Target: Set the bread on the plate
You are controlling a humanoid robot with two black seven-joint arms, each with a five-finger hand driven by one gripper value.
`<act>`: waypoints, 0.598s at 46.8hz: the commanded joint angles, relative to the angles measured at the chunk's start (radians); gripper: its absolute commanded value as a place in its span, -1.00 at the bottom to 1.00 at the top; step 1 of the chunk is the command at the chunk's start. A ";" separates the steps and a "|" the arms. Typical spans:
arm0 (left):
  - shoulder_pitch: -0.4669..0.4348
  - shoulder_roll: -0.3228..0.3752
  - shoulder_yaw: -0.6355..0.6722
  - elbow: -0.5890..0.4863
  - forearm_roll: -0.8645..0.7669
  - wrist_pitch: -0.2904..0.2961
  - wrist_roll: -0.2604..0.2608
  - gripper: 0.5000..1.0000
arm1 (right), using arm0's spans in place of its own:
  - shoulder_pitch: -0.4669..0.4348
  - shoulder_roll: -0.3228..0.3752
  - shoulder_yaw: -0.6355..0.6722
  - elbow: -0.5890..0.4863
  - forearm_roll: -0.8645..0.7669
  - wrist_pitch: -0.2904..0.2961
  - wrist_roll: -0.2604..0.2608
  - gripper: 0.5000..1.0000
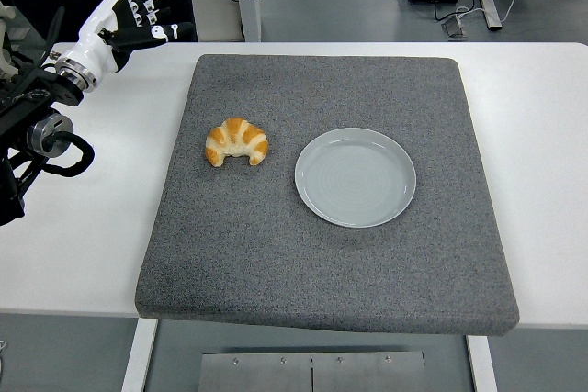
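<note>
A golden croissant (236,142) lies on the grey mat (322,254), left of centre. A pale grey plate (355,176) sits empty on the mat just to the croissant's right. My left hand (140,16) is raised above the table's far left corner, well up and left of the croissant, with its fingers spread and holding nothing. My right arm is out of view.
The mat covers most of the white table (110,227). A dark figure shows at the top left behind my hand. Table legs and cables stand on the floor beyond the far edge.
</note>
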 commanded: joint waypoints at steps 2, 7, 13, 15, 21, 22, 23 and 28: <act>0.001 0.004 0.024 -0.020 0.077 0.000 0.001 0.91 | 0.000 0.000 0.000 0.000 0.000 0.000 0.000 1.00; 0.001 0.004 0.047 -0.023 0.171 0.003 0.001 0.91 | 0.000 0.000 0.000 0.000 0.000 0.000 0.000 1.00; 0.003 0.015 0.075 -0.058 0.249 0.007 0.003 0.91 | 0.000 0.000 0.000 0.000 0.000 0.000 0.000 1.00; 0.003 0.033 0.090 -0.079 0.275 0.008 0.003 0.91 | 0.000 0.000 0.000 0.000 0.000 0.000 0.000 1.00; 0.001 0.093 0.110 -0.176 0.332 0.010 0.012 0.91 | 0.000 0.000 0.000 0.000 0.000 0.000 0.000 1.00; 0.001 0.104 0.111 -0.194 0.353 0.010 0.017 0.91 | 0.000 0.000 0.000 0.000 0.000 0.000 0.000 1.00; 0.001 0.114 0.114 -0.213 0.378 0.010 0.020 0.91 | 0.000 0.000 0.000 0.000 0.000 0.000 0.000 1.00; 0.001 0.161 0.114 -0.311 0.522 0.008 0.029 0.91 | 0.000 0.000 0.000 0.000 0.000 0.000 0.000 1.00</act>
